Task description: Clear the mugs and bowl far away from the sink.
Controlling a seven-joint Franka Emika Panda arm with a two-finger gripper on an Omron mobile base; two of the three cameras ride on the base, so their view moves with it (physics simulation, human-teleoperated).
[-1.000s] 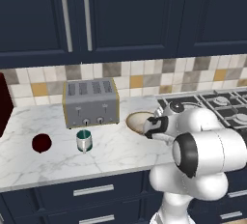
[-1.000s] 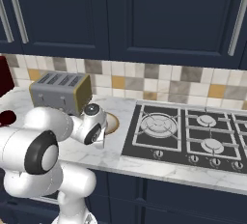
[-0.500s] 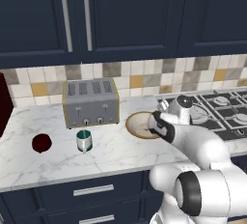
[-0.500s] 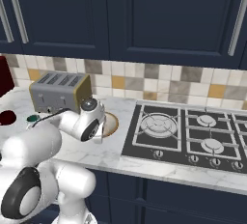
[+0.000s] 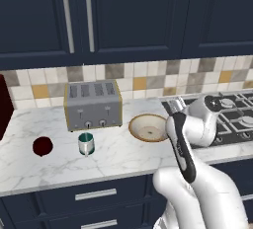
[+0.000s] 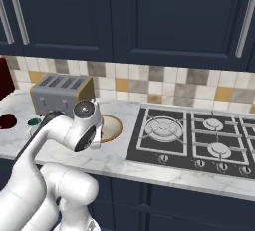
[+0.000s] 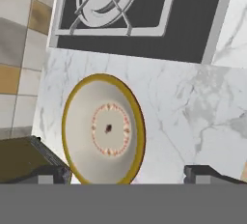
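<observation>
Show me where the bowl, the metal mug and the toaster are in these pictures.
bowl (image 7: 107,129): hand view, centre of its cream inside.
metal mug (image 5: 86,143): left base view, its silvery side wall.
toaster (image 5: 94,112): left base view, its grey front face.

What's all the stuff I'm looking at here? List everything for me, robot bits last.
bowl: one, cream with tan rim, on the counter between toaster and stove
red mug: one, dark maroon, counter, far left
metal mug: one, silvery with teal inside, in front of the toaster
toaster: one, grey, against the tiled wall
stove: one, black with grey burners, right of the bowl
counter: one, white marble
cabinets: dark navy, above and below the counter
gripper: one, dark fingertips, open, by the bowl
</observation>
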